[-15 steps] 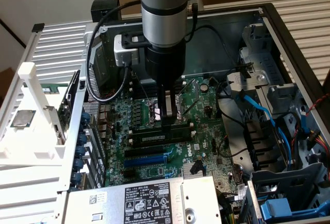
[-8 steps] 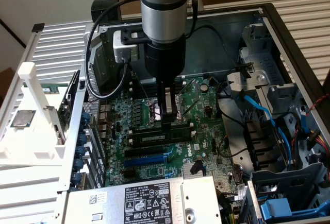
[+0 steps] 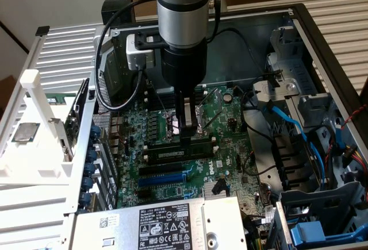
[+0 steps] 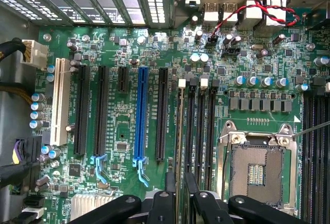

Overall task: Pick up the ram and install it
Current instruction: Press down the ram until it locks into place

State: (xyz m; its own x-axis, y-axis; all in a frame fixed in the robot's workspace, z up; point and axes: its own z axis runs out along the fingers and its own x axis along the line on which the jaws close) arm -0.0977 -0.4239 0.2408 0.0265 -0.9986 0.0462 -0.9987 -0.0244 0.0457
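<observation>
The ram [image 3: 167,154] is a long green stick with a white sticker. It stands on edge in a black memory slot on the motherboard, just in front of the CPU socket [image 3: 172,125]. My gripper [image 3: 187,142] comes straight down onto the ram's upper edge near its middle. In the wrist view the ram [image 4: 180,131] shows edge-on as a thin line in the outermost slot of a bank of black slots [image 4: 201,131], on the side away from the CPU socket [image 4: 256,170]. My gripper [image 4: 180,185] has a dark finger on each side of the ram, open around it.
A blue slot [image 4: 141,116] and black expansion slots lie beside the memory bank. The power supply [image 3: 155,224] sits at the case's near side in the exterior view. A drive cage [image 3: 322,112] with blue cables [image 3: 287,125] is on the exterior view's right, and a white rack [image 3: 34,141] on its left.
</observation>
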